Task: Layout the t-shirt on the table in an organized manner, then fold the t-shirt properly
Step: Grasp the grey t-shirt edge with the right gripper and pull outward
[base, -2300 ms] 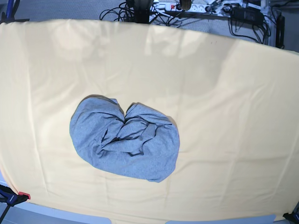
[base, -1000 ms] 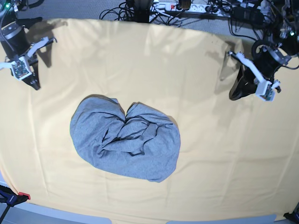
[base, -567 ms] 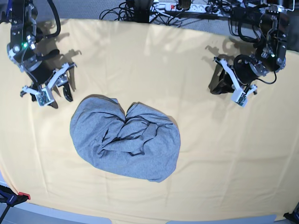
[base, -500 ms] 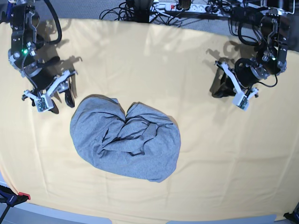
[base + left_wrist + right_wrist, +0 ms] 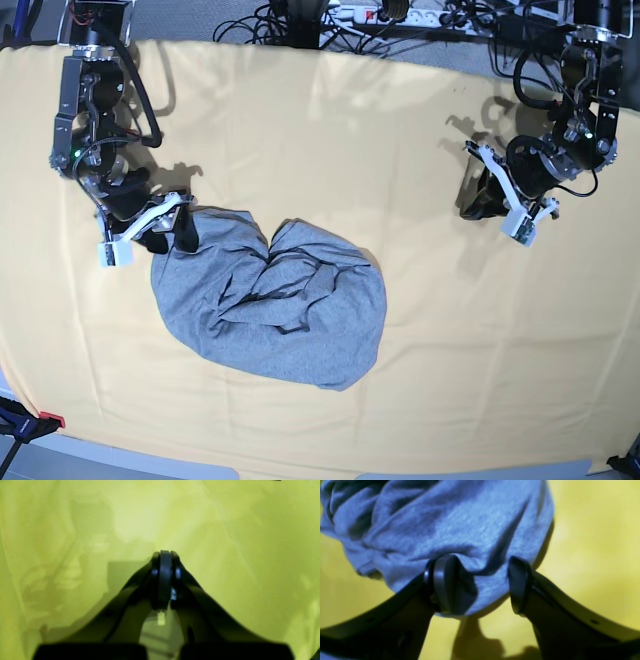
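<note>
The grey t-shirt [image 5: 270, 300] lies crumpled in a rounded heap in the middle of the table [image 5: 450, 330], with no lettering showing. My right gripper [image 5: 170, 236] is at the heap's upper-left edge in the base view. In the right wrist view that gripper [image 5: 482, 585] is open, its two black fingers [image 5: 445, 580] straddle a bulge of the t-shirt [image 5: 445, 525], and one finger presses into the fabric. My left gripper [image 5: 470, 208] hovers over bare cloth well to the right of the shirt. Its jaws are shut and empty [image 5: 165, 555].
Cables and a power strip [image 5: 350, 15] lie on the floor beyond the table's far edge. A red-tipped clamp [image 5: 45, 420] grips the cloth at the near left corner. Yellow cloth with faint creases surrounds the shirt on all sides.
My right arm has swung down and toward the shirt, and its open fingers now sit on the shirt's upper-left edge. The left gripper has moved in over the table and stays shut.
</note>
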Action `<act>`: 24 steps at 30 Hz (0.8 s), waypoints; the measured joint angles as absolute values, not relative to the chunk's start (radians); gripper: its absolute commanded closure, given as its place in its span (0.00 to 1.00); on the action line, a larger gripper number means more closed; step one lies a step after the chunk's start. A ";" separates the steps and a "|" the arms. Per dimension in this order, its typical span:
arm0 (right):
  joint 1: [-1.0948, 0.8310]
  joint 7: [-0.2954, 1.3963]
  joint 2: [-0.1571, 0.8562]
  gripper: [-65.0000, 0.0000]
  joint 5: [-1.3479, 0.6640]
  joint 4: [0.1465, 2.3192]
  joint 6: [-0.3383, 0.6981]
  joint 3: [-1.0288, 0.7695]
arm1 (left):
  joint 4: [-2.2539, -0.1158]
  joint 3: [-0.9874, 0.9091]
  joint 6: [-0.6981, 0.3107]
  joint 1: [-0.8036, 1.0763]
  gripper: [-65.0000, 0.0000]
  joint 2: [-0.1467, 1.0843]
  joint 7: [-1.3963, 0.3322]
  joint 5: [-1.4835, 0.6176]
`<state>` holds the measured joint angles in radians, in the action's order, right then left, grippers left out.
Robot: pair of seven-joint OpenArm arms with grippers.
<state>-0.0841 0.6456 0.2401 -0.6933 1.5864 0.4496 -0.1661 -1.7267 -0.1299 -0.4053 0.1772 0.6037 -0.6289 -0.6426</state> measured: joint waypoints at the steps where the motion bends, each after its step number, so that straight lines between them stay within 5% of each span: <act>1: -0.087 0.664 0.227 0.53 -0.694 1.586 0.465 -0.166 | -1.727 -0.130 -0.406 0.177 1.00 0.604 -0.628 -0.643; 5: -0.085 0.704 0.206 0.99 -0.713 1.595 0.519 -0.166 | -1.727 -0.130 -0.414 0.178 1.00 0.604 -0.628 -0.643; 12: -0.090 0.785 0.250 1.00 -0.578 1.819 0.555 -0.208 | -1.727 -0.130 -0.488 0.180 1.00 0.604 -0.630 -0.649; 24: -0.171 0.771 0.351 1.00 -0.254 1.910 0.201 -0.364 | -1.727 -0.130 -0.645 0.171 1.00 0.609 -0.592 -0.757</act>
